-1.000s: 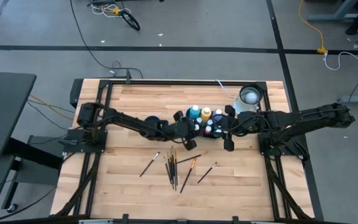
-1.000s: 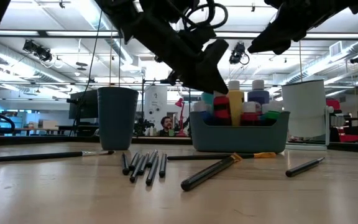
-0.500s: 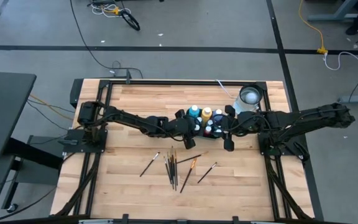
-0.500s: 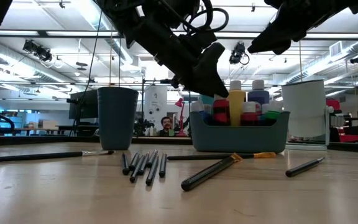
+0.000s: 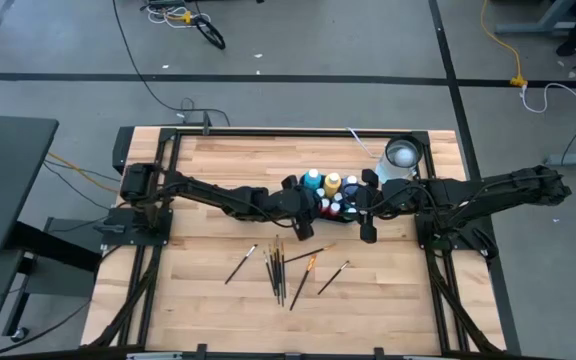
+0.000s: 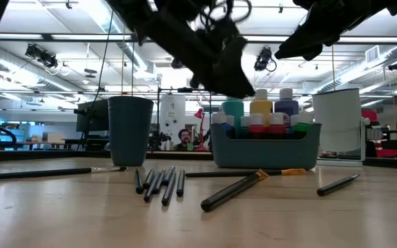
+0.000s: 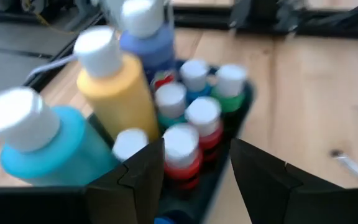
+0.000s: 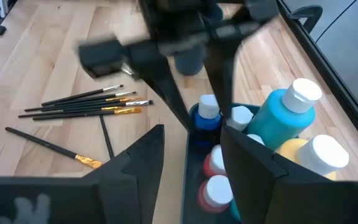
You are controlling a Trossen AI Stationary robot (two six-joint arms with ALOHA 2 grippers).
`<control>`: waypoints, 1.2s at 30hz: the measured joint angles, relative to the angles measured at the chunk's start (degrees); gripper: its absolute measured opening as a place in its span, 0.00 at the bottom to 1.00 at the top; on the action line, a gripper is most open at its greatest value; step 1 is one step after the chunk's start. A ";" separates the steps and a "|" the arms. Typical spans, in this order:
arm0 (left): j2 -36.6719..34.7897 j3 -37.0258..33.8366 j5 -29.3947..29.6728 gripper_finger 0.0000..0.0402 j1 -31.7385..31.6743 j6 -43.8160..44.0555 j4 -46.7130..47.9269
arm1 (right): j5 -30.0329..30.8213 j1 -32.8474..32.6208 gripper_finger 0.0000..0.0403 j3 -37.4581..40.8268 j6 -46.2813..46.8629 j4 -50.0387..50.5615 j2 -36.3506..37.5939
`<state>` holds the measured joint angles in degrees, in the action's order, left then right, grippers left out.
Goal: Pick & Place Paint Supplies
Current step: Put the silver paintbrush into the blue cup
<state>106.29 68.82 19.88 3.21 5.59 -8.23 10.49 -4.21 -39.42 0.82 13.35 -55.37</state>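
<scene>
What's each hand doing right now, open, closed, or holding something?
Left hand: open over the bottle caddy, straddling a red bottle without gripping it.
Right hand: open, empty, beside the caddy.

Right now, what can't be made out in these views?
- High view: bottles partly under both arms; small ones' colours unclear.
- Low view: bin wall hides bottle bodies.
- Left wrist view: blurred; left gripper blocks the bin's near end.
- Brushes: bristles too small.
</scene>
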 joint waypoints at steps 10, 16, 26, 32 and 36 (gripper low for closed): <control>-11.41 0.09 -0.04 0.46 6.50 8.14 15.76 | 0.01 0.00 0.40 0.02 -0.18 -0.07 0.00; -12.87 -0.18 -0.18 0.45 11.43 21.15 30.40 | 0.10 0.00 0.40 0.04 -0.16 -0.62 0.00; -11.44 -6.54 -0.86 0.41 16.49 39.71 34.96 | 0.06 0.00 0.40 0.04 0.46 -0.71 0.00; -11.47 -13.59 2.68 0.38 16.71 46.62 34.23 | 0.04 0.00 0.40 0.04 0.50 -0.75 0.00; -11.47 -17.90 4.14 0.36 16.69 48.10 31.19 | 0.04 0.00 0.40 0.04 0.52 -0.75 -0.02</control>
<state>94.83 50.92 24.02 19.90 53.68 22.96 10.52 -4.21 -39.38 1.34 12.60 -55.39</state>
